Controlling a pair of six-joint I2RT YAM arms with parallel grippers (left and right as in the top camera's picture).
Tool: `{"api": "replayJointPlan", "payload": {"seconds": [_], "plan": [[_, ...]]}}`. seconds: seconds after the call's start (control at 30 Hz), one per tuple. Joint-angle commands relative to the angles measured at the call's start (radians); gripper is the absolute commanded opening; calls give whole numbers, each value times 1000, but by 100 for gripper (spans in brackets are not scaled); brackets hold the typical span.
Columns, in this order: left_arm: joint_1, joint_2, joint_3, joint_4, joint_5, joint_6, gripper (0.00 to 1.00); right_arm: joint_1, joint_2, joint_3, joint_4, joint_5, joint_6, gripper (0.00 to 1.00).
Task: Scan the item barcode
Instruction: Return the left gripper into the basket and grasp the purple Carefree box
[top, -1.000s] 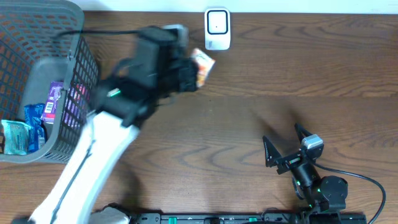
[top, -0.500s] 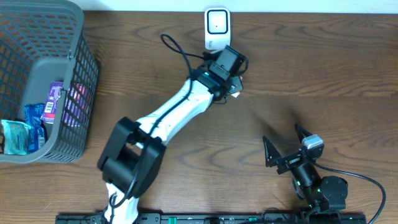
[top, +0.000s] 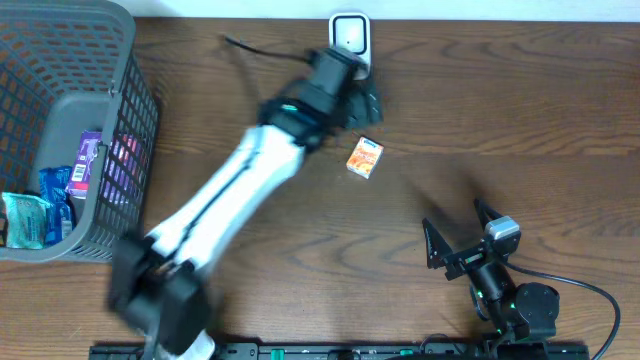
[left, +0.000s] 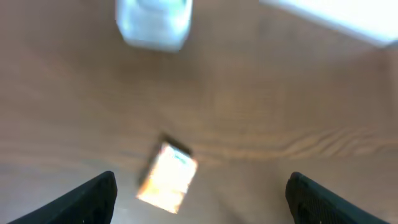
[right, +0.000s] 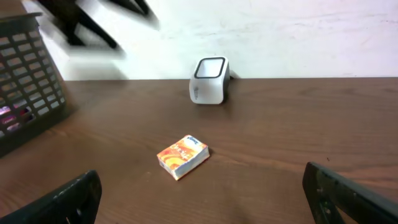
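The item, a small orange box (top: 365, 157), lies flat on the wooden table just in front of the white barcode scanner (top: 349, 40). My left gripper (top: 352, 97) hovers blurred between the scanner and the box, jaws wide and empty. In the left wrist view the box (left: 168, 177) sits on the table below and between the spread fingers, with the scanner (left: 153, 25) beyond. My right gripper (top: 458, 225) rests open near the front right; its view shows the box (right: 182, 157) and the scanner (right: 209, 79) ahead of the gripper (right: 202, 190).
A grey mesh basket (top: 110, 120) holding several packaged items stands at the far left, its corner also in the right wrist view (right: 31, 81). A white wall runs behind the scanner. The left arm stretches diagonally across the table's middle.
The left arm swung from the basket side to the scanner with the box, then opened and let it go. The box now lies on the table. The right arm has not moved.
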Motion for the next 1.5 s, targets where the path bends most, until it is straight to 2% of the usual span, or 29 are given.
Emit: {"api": "replayJointPlan", "payload": {"seconds": [0.0, 0.1, 0.23, 0.37, 0.47, 0.53, 0.7, 0.73, 0.77, 1.0, 1.07, 1.27, 1.3, 1.33, 1.37, 1.4, 1.47], "plan": [[150, -193, 16, -79, -71, 187, 87, 6, -5, -2, -5, -5, 13, 99], [355, -326, 16, -132, -206, 193, 87, 6, -5, -2, -5, -5, 13, 99], [618, -422, 16, -128, -214, 193, 87, 6, -5, -2, -5, -5, 13, 99], [851, -431, 15, -135, -214, 193, 87, 6, -5, -2, -5, -5, 13, 99], [1031, -358, 12, -160, -213, 166, 87, 6, -5, -2, -5, -5, 13, 99], [1066, -288, 11, -189, -213, 132, 87, 6, -5, -2, -5, -5, 13, 99], [1068, -108, 11, -211, -214, 137, 87, 6, -5, -2, -5, -5, 13, 99], [1068, -65, 11, -224, -214, 155, 87, 6, -5, -2, -5, -5, 13, 99], [1068, 3, 11, -256, -214, 224, 87, 6, -5, -2, -5, -5, 13, 99], [1069, 177, 11, -308, -214, 319, 86, 6, -5, -2, -5, -5, 13, 99], [1069, 223, 11, -311, -210, 344, 75, 6, -5, -2, -5, -5, 13, 99], [1069, 323, 11, -314, -210, 385, 74, 6, -5, -2, -5, -5, 13, 99], [1069, 340, 11, -315, -210, 396, 69, 6, -5, -2, -5, -5, 13, 99], [1069, 351, 11, -316, -209, 395, 59, 6, -5, -2, -5, -5, 13, 99], [1069, 359, 11, -317, -206, 395, 45, 6, -5, -2, -5, -5, 13, 99], [1069, 364, 11, -321, -188, 395, 37, 6, -5, -2, -5, -5, 13, 99], [1069, 364, 11, -323, -152, 395, 27, 6, -5, -2, -5, -5, 13, 99]]}}
